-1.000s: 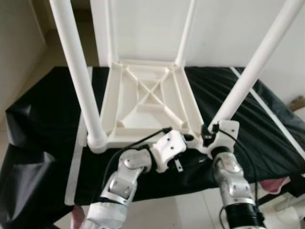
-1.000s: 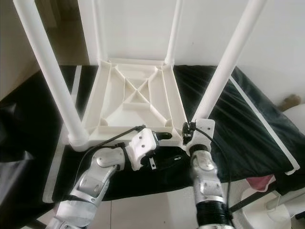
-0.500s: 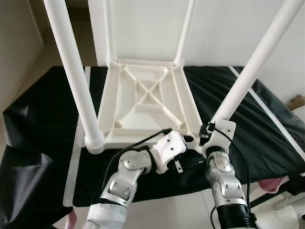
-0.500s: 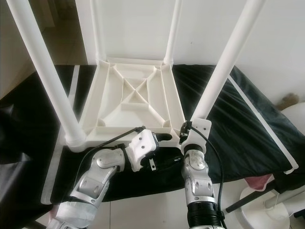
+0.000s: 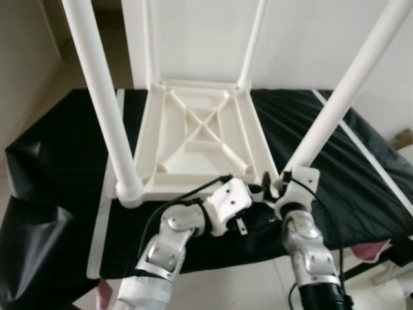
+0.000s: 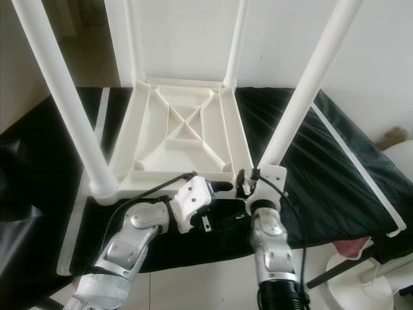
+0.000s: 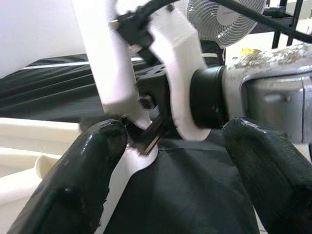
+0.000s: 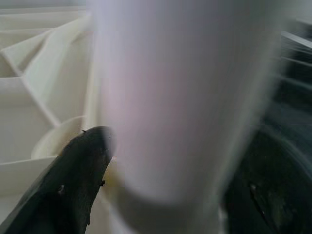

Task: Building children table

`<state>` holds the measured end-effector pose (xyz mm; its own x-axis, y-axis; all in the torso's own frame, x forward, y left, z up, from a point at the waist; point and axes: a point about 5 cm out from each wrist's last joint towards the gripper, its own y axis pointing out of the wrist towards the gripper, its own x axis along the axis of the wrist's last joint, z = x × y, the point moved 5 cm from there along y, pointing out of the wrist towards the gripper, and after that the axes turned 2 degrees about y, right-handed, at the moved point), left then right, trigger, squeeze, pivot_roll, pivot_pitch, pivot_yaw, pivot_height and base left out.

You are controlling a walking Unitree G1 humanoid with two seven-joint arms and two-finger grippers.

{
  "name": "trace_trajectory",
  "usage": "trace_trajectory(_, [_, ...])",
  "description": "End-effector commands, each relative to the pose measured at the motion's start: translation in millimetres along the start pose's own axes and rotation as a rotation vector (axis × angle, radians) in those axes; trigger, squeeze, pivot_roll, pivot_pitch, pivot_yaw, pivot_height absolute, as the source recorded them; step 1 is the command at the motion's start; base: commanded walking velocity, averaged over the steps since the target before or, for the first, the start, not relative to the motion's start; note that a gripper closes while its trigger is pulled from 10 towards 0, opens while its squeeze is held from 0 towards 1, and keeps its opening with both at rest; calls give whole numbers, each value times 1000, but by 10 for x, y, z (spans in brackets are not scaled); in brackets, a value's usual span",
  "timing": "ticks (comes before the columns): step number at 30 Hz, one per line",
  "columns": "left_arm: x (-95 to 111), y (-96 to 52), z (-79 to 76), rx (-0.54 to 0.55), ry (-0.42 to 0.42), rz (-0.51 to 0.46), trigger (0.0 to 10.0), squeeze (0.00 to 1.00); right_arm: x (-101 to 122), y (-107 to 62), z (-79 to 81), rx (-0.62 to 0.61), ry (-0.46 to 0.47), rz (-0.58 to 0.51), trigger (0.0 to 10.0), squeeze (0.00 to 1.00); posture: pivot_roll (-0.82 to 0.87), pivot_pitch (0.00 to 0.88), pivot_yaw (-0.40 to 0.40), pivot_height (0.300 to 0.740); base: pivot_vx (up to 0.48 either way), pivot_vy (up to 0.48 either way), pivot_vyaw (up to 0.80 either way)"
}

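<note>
A white plastic children's table (image 5: 200,139) lies upside down on a bench (image 5: 58,161) draped in black cloth, its ribbed underside facing up. Four white legs rise from its corners: the near left leg (image 5: 103,103) and the near right leg (image 5: 342,97) lean outward toward the camera, while the two far legs (image 5: 255,42) stand slimmer against the pale wall behind.

The right gripper (image 8: 161,195) is at the foot of the near right leg, where the leg meets the tabletop's near right corner. In the right wrist view its two black fingers (image 8: 73,180) sit on either side of the white tube, spread just wide enough to straddle it, with one finger against the leg's base beside the round socket of the table frame. Whether they press on the tube hard enough to hold it cannot be told.

The left gripper (image 7: 170,165) reaches in from the left along the table's near edge, pointing toward the right wrist. Its fingers (image 7: 83,170) stand wide apart and hold nothing; between them the left wrist view shows the right arm's white wrist housing and the black cloth. A white fan (image 7: 224,22) stands in the background of that view.

A long white strip (image 5: 106,194) lies on the cloth along the table's left side, and another (image 5: 368,155) runs along the right.
</note>
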<state>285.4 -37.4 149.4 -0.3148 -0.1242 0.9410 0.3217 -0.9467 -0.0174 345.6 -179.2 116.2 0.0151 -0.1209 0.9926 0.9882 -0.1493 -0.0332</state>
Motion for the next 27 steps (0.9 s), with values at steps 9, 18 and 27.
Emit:
trace_trajectory(9, [-10, -7, 106, 123, -5, 6, 10000, 0, 167, -23, -172, 222, -78, -56, 10000, 0, 43, 0, -72, 740, 0, 0, 0])
trace_trajectory(18, [-8, -15, 119, 124, -3, 8, 10000, 0, 119, 1, -177, 389, -140, -15, 10000, 0, 47, 0, -64, 740, 0, 0, 0])
trace_trajectory(27, [-9, -42, 152, 124, 4, 15, 10000, 0, 73, 133, -97, 527, -200, 29, 10000, 0, 53, 0, -51, 740, 0, 0, 0])
